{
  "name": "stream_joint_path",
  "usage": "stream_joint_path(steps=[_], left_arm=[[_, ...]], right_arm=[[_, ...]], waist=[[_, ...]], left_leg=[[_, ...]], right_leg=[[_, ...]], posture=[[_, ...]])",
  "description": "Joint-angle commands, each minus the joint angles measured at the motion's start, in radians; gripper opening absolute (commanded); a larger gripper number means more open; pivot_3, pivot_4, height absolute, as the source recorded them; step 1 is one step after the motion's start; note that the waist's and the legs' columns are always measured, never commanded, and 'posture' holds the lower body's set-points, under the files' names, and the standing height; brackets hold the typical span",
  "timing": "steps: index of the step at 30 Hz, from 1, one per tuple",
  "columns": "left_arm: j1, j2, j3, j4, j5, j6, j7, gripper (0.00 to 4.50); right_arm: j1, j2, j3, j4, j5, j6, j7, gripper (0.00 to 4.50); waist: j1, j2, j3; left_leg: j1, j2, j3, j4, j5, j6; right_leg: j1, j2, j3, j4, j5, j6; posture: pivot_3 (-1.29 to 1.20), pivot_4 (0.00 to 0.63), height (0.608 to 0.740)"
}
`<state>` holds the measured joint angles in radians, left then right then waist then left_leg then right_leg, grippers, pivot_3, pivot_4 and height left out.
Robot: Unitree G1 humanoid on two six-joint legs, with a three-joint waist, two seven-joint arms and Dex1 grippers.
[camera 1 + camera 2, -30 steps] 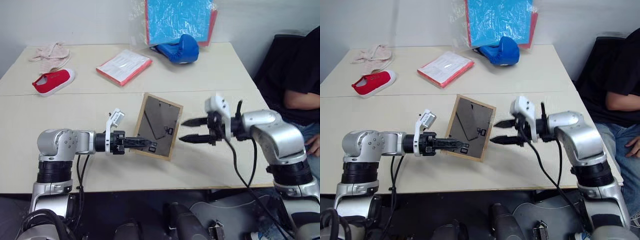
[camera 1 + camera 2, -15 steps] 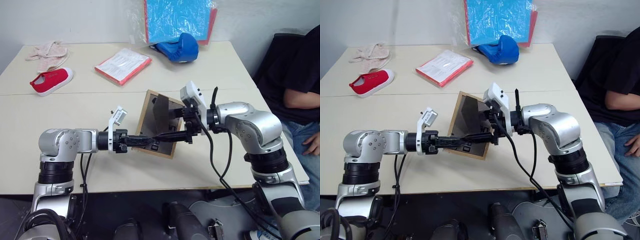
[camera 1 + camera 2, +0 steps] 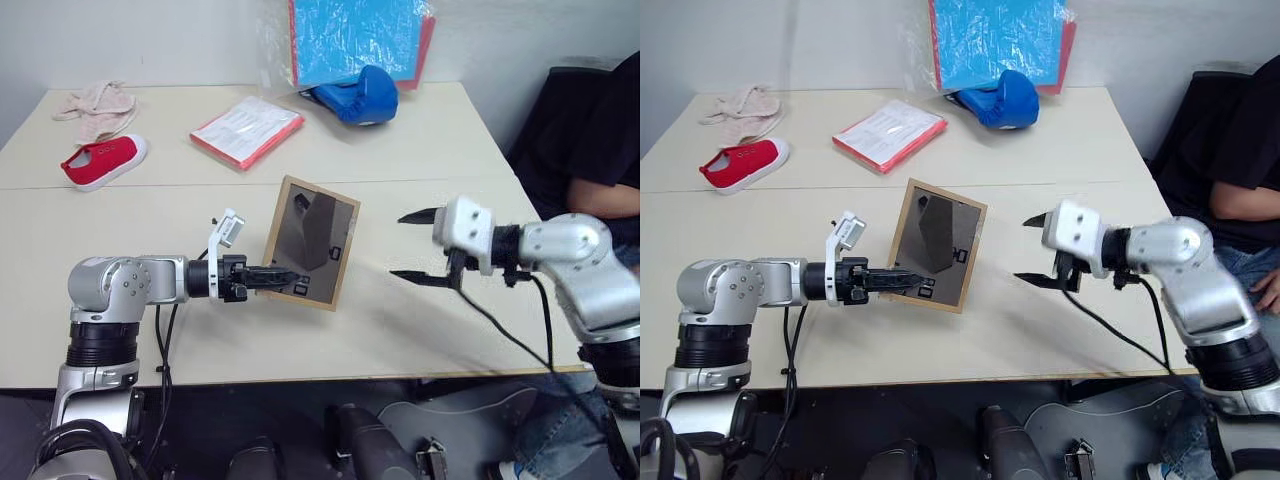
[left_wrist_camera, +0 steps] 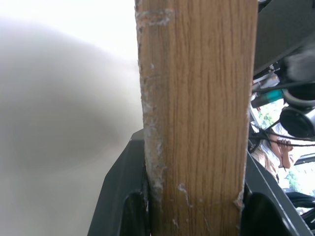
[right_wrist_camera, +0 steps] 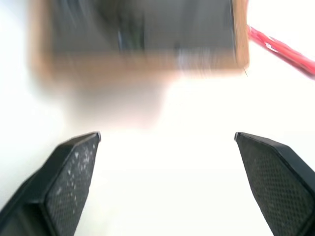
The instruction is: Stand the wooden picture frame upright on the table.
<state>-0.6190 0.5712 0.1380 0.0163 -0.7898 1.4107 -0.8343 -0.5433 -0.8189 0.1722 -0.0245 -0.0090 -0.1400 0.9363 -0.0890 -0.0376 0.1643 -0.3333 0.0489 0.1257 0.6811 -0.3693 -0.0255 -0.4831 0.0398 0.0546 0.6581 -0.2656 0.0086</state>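
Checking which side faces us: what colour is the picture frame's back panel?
Dark grey, inside a light wood border; the wooden picture frame shows it best in the left eye view.

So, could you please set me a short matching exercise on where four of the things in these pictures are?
Things:
1. picture frame
2. red shoe
3. blue glove
4. right gripper

Places or states:
A. open, clear of the frame
B. far left of the table
C. clamped at its edge by the left gripper
D. far edge, by the blue packet

Pairs: 1-C, 2-B, 3-D, 4-A
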Motion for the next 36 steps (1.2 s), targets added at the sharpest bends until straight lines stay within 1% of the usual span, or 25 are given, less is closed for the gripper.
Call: stream_joint_path(steps=[1, 3, 4, 6, 8, 11, 15, 17, 19, 20, 22, 23, 26, 27, 30, 31, 32, 33, 34, 35, 36], left_arm=[[-0.041, 0.011, 0.013, -0.021, -0.052, 0.012, -0.030, 1.28], [-0.052, 0.009, 0.016, -0.016, -0.062, 0.026, -0.031, 1.28], [-0.058, 0.012, 0.014, -0.015, -0.069, 0.039, -0.034, 1.28], [-0.067, 0.019, 0.009, -0.017, -0.080, 0.057, -0.040, 1.28], [-0.072, 0.027, 0.006, -0.023, -0.090, 0.069, -0.045, 1.28], [-0.076, 0.040, -0.003, -0.024, -0.092, 0.065, -0.055, 1.28], [-0.078, 0.051, 0.003, -0.025, -0.093, 0.062, -0.051, 1.28], [-0.084, 0.054, 0.023, -0.014, -0.101, 0.076, -0.045, 1.28], [-0.094, 0.061, 0.065, 0.003, -0.113, 0.104, -0.027, 2.04], [-0.092, 0.071, 0.079, -0.003, -0.118, 0.110, -0.024, 2.30], [-0.074, 0.103, 0.117, -0.032, -0.138, 0.120, -0.024, 2.89], [-0.067, 0.114, 0.133, -0.043, -0.149, 0.126, -0.023, 3.24], [-0.013, 0.182, 0.198, -0.119, -0.169, 0.103, -0.028, 4.24], [0.026, 0.220, 0.242, -0.163, -0.173, 0.083, -0.033, 4.47], [0.144, 0.321, 0.379, -0.301, -0.178, -0.008, -0.060, 4.50], [0.182, 0.339, 0.431, -0.350, -0.186, -0.042, -0.071, 4.50], [0.226, 0.356, 0.479, -0.396, -0.188, -0.078, -0.087, 4.50], [0.288, 0.370, 0.522, -0.459, -0.167, -0.144, -0.115, 4.50], [0.333, 0.378, 0.548, -0.501, -0.154, -0.191, -0.132, 4.50], [0.370, 0.379, 0.570, -0.536, -0.148, -0.222, -0.133, 4.50], [0.395, 0.379, 0.582, -0.556, -0.149, -0.243, -0.129, 4.50]], right_arm=[[-0.071, 0.029, 0.043, 0.172, -0.367, -0.607, -0.347, 4.50], [-0.124, 0.045, 0.066, 0.264, -0.562, -0.770, -0.540, 4.50], [-0.164, 0.066, 0.080, 0.305, -0.657, -0.814, -0.654, 4.50], [-0.226, 0.097, 0.104, 0.362, -0.797, -0.859, -0.830, 4.50], [-0.281, 0.135, 0.128, 0.418, -0.883, -0.876, -0.966, 4.50], [-0.356, 0.182, 0.188, 0.512, -0.994, -0.851, -1.105, 3.90], [-0.417, 0.200, 0.261, 0.595, -1.094, -0.850, -1.269, 2.51], [-0.430, 0.195, 0.287, 0.607, -1.129, -0.853, -1.349, 2.16], [-0.447, 0.196, 0.302, 0.621, -1.139, -0.856, -1.400, 1.93], [-0.458, 0.196, 0.307, 0.629, -1.137, -0.860, -1.415, 1.76], [-0.478, 0.193, 0.320, 0.642, -1.135, -0.867, -1.433, 1.25], [-0.486, 0.189, 0.326, 0.646, -1.136, -0.868, -1.441, 1.22], [-0.506, 0.182, 0.336, 0.662, -1.119, -0.891, -1.434, 1.22], [-0.512, 0.178, 0.335, 0.670, -1.104, -0.905, -1.421, 1.22], [-0.526, 0.172, 0.331, 0.714, -1.024, -0.969, -1.348, 1.22], [-0.527, 0.183, 0.332, 0.763, -0.925, -1.011, -1.267, 1.22], [-0.522, 0.200, 0.335, 0.814, -0.790, -1.042, -1.160, 1.22], [-0.481, 0.227, 0.347, 0.807, -0.522, -0.989, -0.942, 1.22], [-0.451, 0.244, 0.354, 0.794, -0.327, -0.943, -0.778, 1.22], [-0.400, 0.263, 0.343, 0.709, -0.095, -0.800, -0.570, 1.22], [-0.367, 0.272, 0.330, 0.644, 0.058, -0.694, -0.424, 1.22]], waist=[[-0.002, 0.000, 0.001], [-0.004, 0.000, 0.001], [-0.005, 0.000, 0.002], [-0.007, 0.000, 0.002], [-0.010, 0.000, 0.001], [-0.012, 0.000, 0.002], [-0.012, 0.000, 0.002], [-0.013, 0.000, 0.002], [-0.013, 0.000, 0.002], [-0.015, 0.000, 0.002], [-0.022, 0.000, 0.002], [-0.025, 0.000, 0.002], [-0.033, 0.000, 0.002], [-0.034, 0.000, 0.002], [-0.047, 0.000, 0.002], [-0.048, 0.000, 0.002], [-0.049, -0.001, 0.002], [-0.049, -0.002, 0.002], [-0.049, -0.003, 0.003], [-0.048, -0.004, 0.003], [-0.046, -0.004, 0.003]], left_leg=[[0.000, 0.000, 0.000, 0.000, 0.000, 0.000], [0.000, 0.000, 0.000, 0.000, 0.001, -0.001], [0.000, 0.000, 0.000, 0.000, 0.001, -0.001], [0.000, 0.000, 0.000, 0.000, 0.001, -0.002], [0.002, 0.000, 0.000, 0.000, 0.001, -0.002], [0.002, 0.000, 0.000, 0.000, 0.002, -0.003], [0.003, 0.000, 0.001, 0.000, 0.002, -0.003], [0.003, 0.000, 0.001, 0.000, 0.002, -0.003], [0.003, 0.000, 0.001, 0.000, 0.002, -0.003], [0.003, 0.000, 0.001, 0.000, 0.002, -0.003], [0.003, 0.000, 0.001, 0.000, 0.002, -0.003], [0.003, 0.000, 0.001, -0.001, 0.002, -0.003], [0.004, 0.000, 0.000, -0.002, 0.002, -0.003], [0.004, 0.000, 0.000, -0.002, 0.002, -0.003], [0.004, 0.000, -0.001, -0.002, 0.002, -0.004], [0.004, 0.000, -0.002, -0.002, 0.002, -0.004], [0.004, 0.000, -0.002, -0.003, 0.002, -0.004], [0.005, 0.000, -0.002, -0.003, 0.002, -0.003], [0.007, 0.000, -0.002, -0.003, 0.002, -0.003], [0.012, 0.000, -0.002, -0.007, 0.002, -0.003], [0.016, 0.000, -0.003, -0.008, 0.002, -0.004]], right_leg=[[-0.001, 0.000, 0.000, 0.000, 0.000, 0.000], [-0.001, 0.001, 0.001, 0.001, 0.000, 0.000], [-0.002, 0.001, 0.002, 0.002, 0.000, 0.000], [-0.002, 0.001, 0.002, 0.002, 0.000, 0.000], [-0.002, 0.001, 0.002, 0.003, 0.000, -0.001], [-0.002, 0.001, 0.002, 0.004, -0.001, -0.002], [-0.002, 0.001, 0.003, 0.004, -0.001, -0.002], [-0.002, 0.001, 0.003, 0.004, -0.001, -0.002], [-0.002, 0.001, 0.003, 0.004, -0.001, -0.002], [-0.002, 0.001, 0.003, 0.004, -0.001, -0.002], [-0.002, 0.001, 0.003, 0.004, -0.001, -0.002], [-0.002, 0.001, 0.003, 0.004, -0.001, -0.002], [-0.002, 0.001, 0.003, 0.005, -0.001, -0.002], [-0.002, 0.001, 0.003, 0.005, -0.001, -0.003], [-0.002, 0.001, 0.003, 0.004, -0.001, -0.003], [-0.002, 0.001, 0.003, 0.004, -0.001, -0.003], [-0.002, 0.001, 0.003, 0.004, -0.001, -0.003], [-0.001, 0.001, 0.003, 0.003, -0.001, -0.003], [0.001, 0.001, 0.002, 0.003, -0.001, -0.003], [0.005, 0.001, 0.002, 0.001, -0.001, -0.003], [0.009, 0.001, 0.002, 0.001, -0.002, -0.004]], posture=[[0.00, 0.150, 0.740], [0.00, 0.150, 0.740], [0.00, 0.150, 0.740], [0.00, 0.150, 0.740], [0.00, 0.150, 0.740], [0.00, 0.150, 0.740], [0.00, 0.150, 0.740], [0.00, 0.150, 0.740], [0.00, 0.150, 0.740], [0.00, 0.150, 0.740], [0.00, 0.150, 0.740], [0.00, 0.150, 0.740], [0.00, 0.150, 0.740], [0.00, 0.150, 0.740], [0.00, 0.150, 0.740], [0.00, 0.150, 0.740], [0.00, 0.150, 0.740], [0.00, 0.150, 0.740], [0.00, 0.150, 0.740], [0.00, 0.150, 0.740], [0.00, 0.150, 0.740]])
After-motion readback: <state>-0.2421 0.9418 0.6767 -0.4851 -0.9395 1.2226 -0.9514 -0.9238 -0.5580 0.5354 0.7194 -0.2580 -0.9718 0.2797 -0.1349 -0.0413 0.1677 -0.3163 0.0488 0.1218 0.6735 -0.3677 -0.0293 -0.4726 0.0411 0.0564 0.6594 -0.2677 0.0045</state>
